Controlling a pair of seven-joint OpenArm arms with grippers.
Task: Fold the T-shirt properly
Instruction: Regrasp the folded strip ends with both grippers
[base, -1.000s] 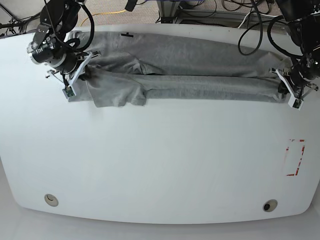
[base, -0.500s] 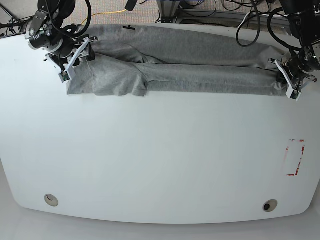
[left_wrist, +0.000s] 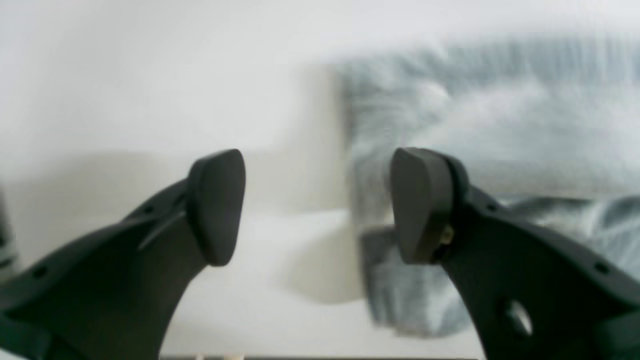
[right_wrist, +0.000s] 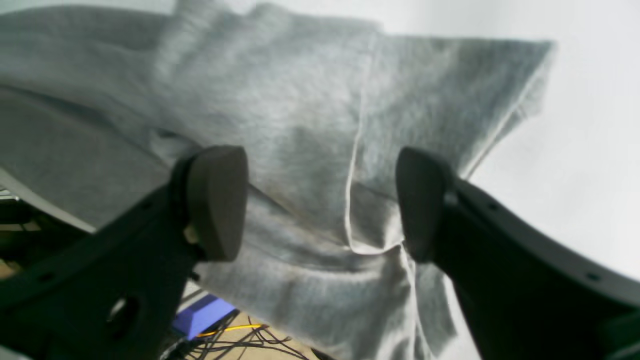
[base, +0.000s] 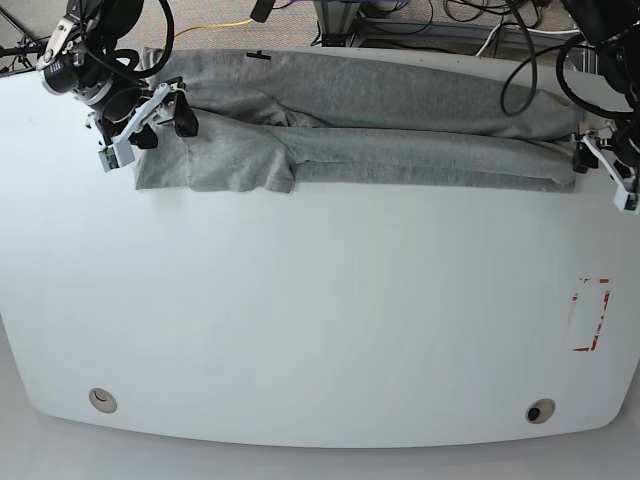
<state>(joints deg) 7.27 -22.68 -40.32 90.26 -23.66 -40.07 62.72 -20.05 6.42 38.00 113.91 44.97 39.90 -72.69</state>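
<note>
One T-shirt (base: 400, 125), one white table (base: 320, 320), two hands: left (base: 606, 172), right (base: 140, 125).

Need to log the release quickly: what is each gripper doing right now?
Left gripper: open, fingers apart, holding nothing; the light grey cotton T-shirt lies beside it.
Right gripper: open above the T-shirt, holding nothing.
</note>
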